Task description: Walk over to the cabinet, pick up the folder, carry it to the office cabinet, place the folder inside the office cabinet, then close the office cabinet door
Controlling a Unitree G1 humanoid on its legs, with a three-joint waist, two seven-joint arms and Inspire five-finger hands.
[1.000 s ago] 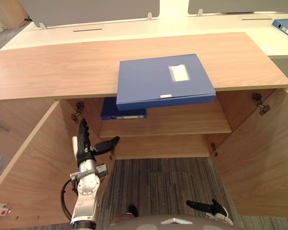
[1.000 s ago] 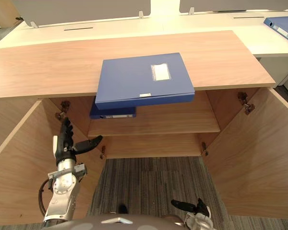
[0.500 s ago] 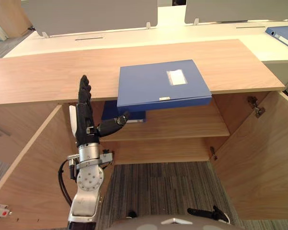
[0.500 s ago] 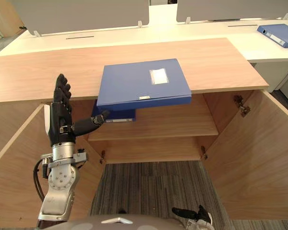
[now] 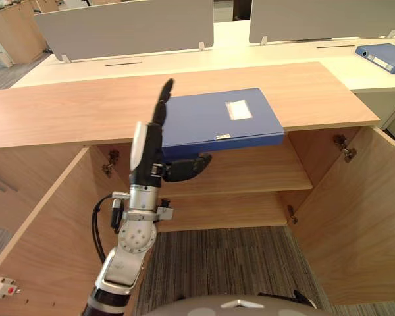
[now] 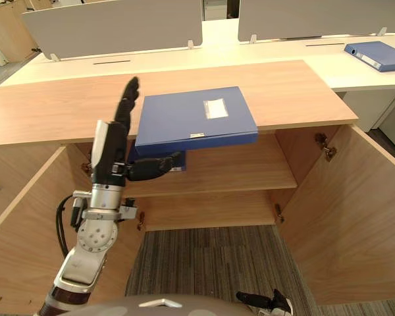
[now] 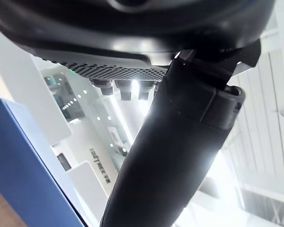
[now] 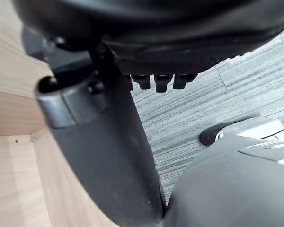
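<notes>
Blue folder (image 5: 220, 118) is seen lying on the cabinet top (image 5: 66, 112), overhanging its front edge, ungrasped. Left hand (image 5: 147, 150) is held open just beside it; right hand (image 6: 263, 301) is hung low, also open. Pickup, carrying, placing and door-closing are judged outstanding.

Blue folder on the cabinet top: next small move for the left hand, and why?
Probably ease the left hand right, onto the overhanging corner of the blue folder: the hand is open beside its left edge, thumb below the overhang, gripping nothing yet.
</notes>
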